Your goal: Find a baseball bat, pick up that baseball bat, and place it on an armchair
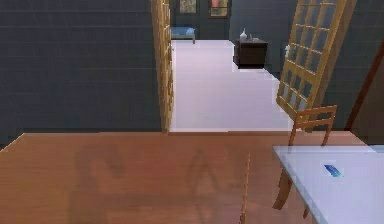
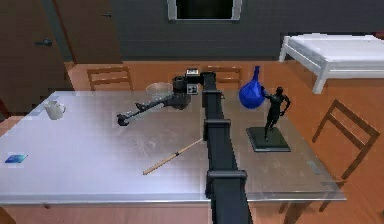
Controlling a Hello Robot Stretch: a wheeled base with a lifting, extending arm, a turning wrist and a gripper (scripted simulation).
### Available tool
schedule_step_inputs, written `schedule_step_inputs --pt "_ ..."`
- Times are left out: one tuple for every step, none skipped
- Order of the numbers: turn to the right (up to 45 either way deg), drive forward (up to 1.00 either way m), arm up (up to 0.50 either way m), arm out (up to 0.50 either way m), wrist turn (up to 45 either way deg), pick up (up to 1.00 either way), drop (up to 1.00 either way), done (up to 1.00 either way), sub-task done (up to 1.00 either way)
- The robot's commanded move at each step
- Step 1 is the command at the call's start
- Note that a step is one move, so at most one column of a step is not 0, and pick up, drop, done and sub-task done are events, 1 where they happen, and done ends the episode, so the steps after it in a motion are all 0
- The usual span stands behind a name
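While I am watching the arm side view, the arm point(image 2: 222, 150) is stretching out across the grey tabletop point(image 2: 90, 140), and the end effector point(image 2: 125, 120) is pointing toward that view's left. Its far end is showing against bare tabletop, so it is holding nothing; I cannot tell anything more about its grip.

The baseball bat point(image 2: 172, 157), a slim tan stick, is lying flat on the tabletop just left of the arm. Its upper end is meeting the arm's side, and it is lying apart from the end effector, closer to the view's bottom edge.

A white mug point(image 2: 55, 108) is standing near the tabletop's left end, and a small blue card point(image 2: 14, 158) is lying at the left edge. Right of the arm, a blue vase point(image 2: 250, 93) and a dark statue point(image 2: 270, 125) on a square base are standing close together. Wooden chairs point(image 2: 108, 75) are ringing the tabletop, and a white bed point(image 2: 340, 50) is sitting at upper right.

In the forward view I am seeing wood floor, a doorway onto a pale hallway point(image 1: 215, 85), a dark cabinet point(image 1: 250, 52) and one chair point(image 1: 310, 125) beside the tabletop's corner.
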Motion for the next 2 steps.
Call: schedule_step_inputs --pt "0.0 0.0 -0.3 0.0 0.0 0.0 0.0 0.0 0.0" --pt "0.0 0.0 0.0 0.0 0.0 1.0 0.0 0.0 0.0"
